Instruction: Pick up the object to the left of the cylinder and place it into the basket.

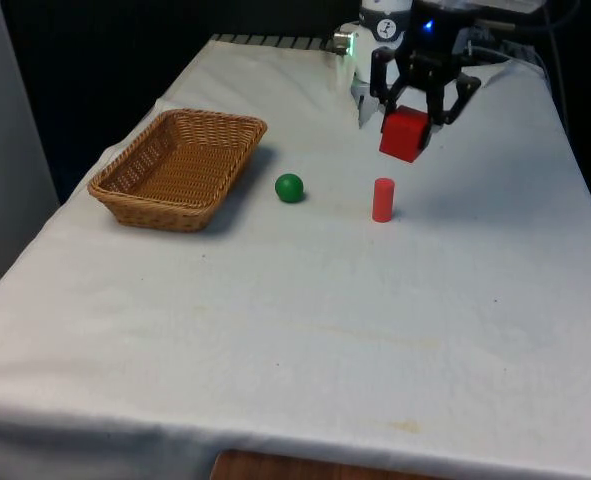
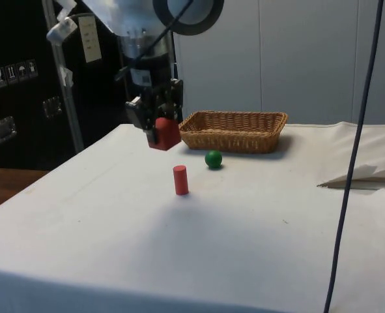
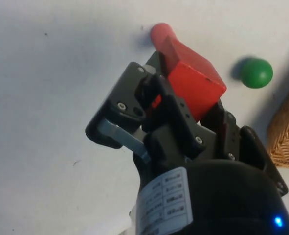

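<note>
My gripper hangs above the table, shut on a red cube that is tilted between the fingers. The cube is off the cloth, above and slightly behind a small red cylinder that stands upright. To the front view's left of the cylinder rests a green ball. Further left lies a wicker basket with nothing in it. In the wrist view the cube sits in the gripper, with the cylinder, the ball and the basket's corner beyond it.
In the side view the cylinder, ball and basket line up away from the camera. A raised fold of cloth lies at that view's right, and a dark cable hangs in front.
</note>
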Robot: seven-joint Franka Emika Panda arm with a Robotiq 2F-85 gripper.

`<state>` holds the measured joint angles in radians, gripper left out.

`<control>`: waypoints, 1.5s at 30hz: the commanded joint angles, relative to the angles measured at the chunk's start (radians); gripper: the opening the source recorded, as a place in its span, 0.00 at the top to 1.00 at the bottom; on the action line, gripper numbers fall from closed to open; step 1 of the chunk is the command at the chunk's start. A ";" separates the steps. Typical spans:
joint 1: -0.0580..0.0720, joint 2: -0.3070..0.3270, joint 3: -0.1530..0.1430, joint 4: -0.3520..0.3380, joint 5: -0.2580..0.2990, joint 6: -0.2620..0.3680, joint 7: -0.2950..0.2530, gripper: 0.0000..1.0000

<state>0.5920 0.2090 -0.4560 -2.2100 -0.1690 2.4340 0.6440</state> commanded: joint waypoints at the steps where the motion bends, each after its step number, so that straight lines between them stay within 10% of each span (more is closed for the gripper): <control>1: -0.002 -0.016 -0.008 -0.022 -0.015 0.020 0.000 0.98; 45: -0.060 -0.061 -0.237 -0.182 -0.031 0.125 -0.238 0.98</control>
<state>0.5400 0.1490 -0.6900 -2.3860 -0.2040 2.5420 0.4200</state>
